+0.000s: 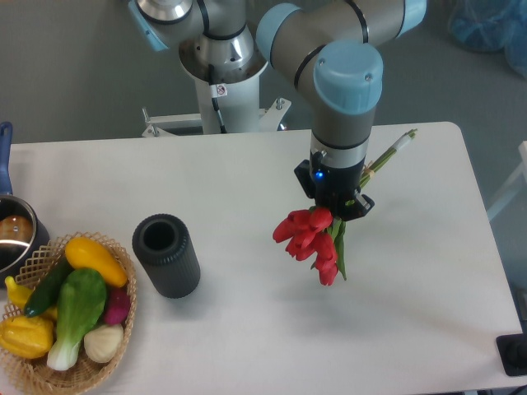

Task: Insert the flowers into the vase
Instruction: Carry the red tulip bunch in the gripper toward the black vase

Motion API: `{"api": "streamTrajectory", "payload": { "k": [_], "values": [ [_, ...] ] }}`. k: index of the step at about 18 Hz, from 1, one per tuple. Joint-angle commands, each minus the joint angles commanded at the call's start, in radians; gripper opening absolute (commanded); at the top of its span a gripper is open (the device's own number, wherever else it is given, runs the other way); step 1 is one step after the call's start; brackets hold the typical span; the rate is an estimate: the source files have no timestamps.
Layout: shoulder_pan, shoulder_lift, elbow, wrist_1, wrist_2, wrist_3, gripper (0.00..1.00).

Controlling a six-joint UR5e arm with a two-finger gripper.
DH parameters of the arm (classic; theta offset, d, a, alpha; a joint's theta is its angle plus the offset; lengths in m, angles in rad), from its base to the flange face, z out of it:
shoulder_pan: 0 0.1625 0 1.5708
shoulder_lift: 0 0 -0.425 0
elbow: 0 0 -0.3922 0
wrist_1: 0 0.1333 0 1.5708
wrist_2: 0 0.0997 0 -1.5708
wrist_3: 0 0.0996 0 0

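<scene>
The flowers (pixel 313 239), a bunch of red tulips with green leaves, hang below the arm right of the table's middle. Their pale stems (pixel 394 152) stick out up and to the right behind the wrist. My gripper (pixel 339 206) sits over the bunch where the stems meet the buds, and it looks shut on them, though its fingers are mostly hidden by the wrist. The bunch appears lifted off the table. The vase (pixel 167 255), a dark ribbed cylinder with a round open mouth, stands at the left, well apart from the flowers.
A wicker basket (pixel 33 372) of yellow, green, white and red-purple vegetables sits at the front left corner beside the vase. A metal pot (pixel 16 234) with a blue handle is at the left edge. The arm's base (pixel 222 74) stands behind the table.
</scene>
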Motion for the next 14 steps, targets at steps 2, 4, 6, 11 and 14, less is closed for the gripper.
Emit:
{"api": "streamTrajectory", "payload": {
  "k": [2,4,6,11,14],
  "values": [
    [0.002,0.006,0.002,0.0,-0.003,0.0,0.0],
    [0.008,0.017,0.002,-0.011,-0.014,0.0,0.0],
    [0.017,0.032,0.002,-0.017,-0.069,0.0,0.0],
    [0.038,0.061,-0.002,-0.006,-0.211,-0.002,0.0],
    [0.035,0.08,-0.008,0.029,-0.274,-0.017,0.0]
  ]
}}
